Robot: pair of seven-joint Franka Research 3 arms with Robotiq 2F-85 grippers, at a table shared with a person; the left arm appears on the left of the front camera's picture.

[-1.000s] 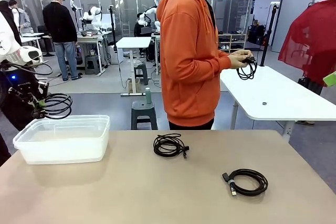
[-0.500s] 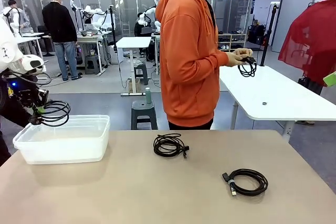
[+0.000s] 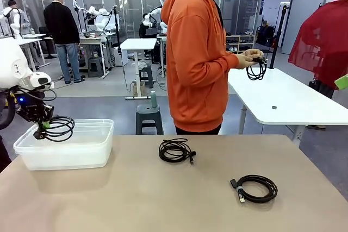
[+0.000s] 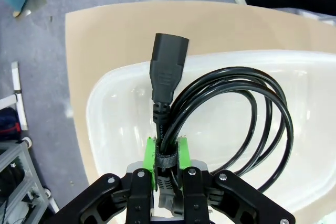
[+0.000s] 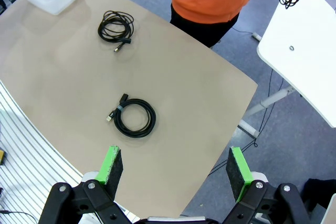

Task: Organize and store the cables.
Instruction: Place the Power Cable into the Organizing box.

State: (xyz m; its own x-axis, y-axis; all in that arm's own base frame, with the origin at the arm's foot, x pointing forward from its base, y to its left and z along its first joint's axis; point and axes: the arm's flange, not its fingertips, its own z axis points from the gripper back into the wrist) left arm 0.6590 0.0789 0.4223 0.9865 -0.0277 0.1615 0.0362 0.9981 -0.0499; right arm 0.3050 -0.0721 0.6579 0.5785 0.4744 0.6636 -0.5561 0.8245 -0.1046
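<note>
My left gripper (image 3: 42,129) is shut on a coiled black cable (image 3: 58,128) and holds it just above the clear plastic bin (image 3: 81,156) at the table's left end. In the left wrist view the green pads (image 4: 151,156) pinch the cable's strapped part, the plug (image 4: 169,64) points away, and the loops (image 4: 247,103) hang over the bin (image 4: 110,98). Two more coiled cables lie on the table: one in the middle (image 3: 175,150) (image 5: 116,25) and one at the right (image 3: 255,188) (image 5: 134,118). My right gripper (image 5: 176,169) is open, high above the table's right part.
A person in an orange hoodie (image 3: 196,58) stands at the far side and holds another coiled cable (image 3: 255,70) in both hands over a white table (image 3: 288,99). Bare tabletop (image 3: 136,199) surrounds the two lying cables.
My left gripper has come down with its cable, from higher above the bin's left end to just above its inside. The person's hands shifted slightly.
</note>
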